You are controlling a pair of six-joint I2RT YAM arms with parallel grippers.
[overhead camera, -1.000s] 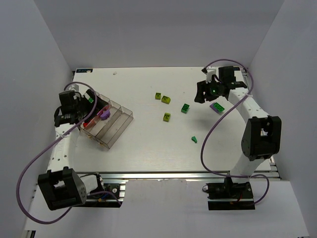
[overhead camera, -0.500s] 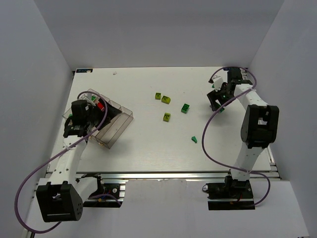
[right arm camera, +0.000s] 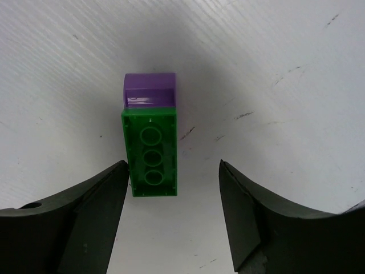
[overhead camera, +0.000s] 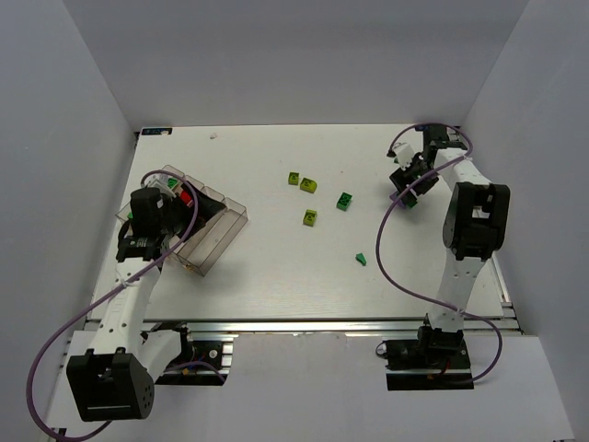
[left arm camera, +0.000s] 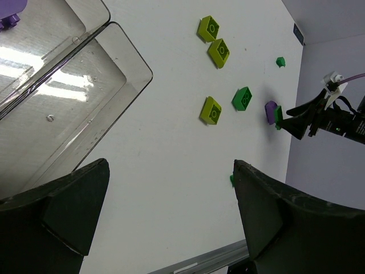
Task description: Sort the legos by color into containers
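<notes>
A green brick (right arm camera: pixel 151 154) lies underside up, joined to a purple brick (right arm camera: pixel 150 90). My right gripper (right arm camera: pixel 174 171) hangs open just above the pair, and the green brick lies close beside one of its fingers (right arm camera: pixel 108 194). From above, that gripper (overhead camera: pixel 408 193) is at the far right and hides most of the pair. My left gripper (left arm camera: pixel 171 165) is open and empty over the clear tray (left arm camera: pixel 122 63), which holds a purple brick (left arm camera: pixel 8 20). The left gripper (overhead camera: pixel 189 210) sits above the tray (overhead camera: pixel 225 241) at the left.
Three yellow-green bricks (overhead camera: pixel 294 179) (overhead camera: pixel 307 186) (overhead camera: pixel 311 217) and a green brick (overhead camera: pixel 343 200) lie mid-table. A small green piece (overhead camera: pixel 361 259) lies nearer the front. A red brick (overhead camera: pixel 187 196) shows at the tray's left end. White walls enclose the table.
The right gripper has swung right and come down over the purple and green pair. The left arm has moved right along the tray, its gripper staying open.
</notes>
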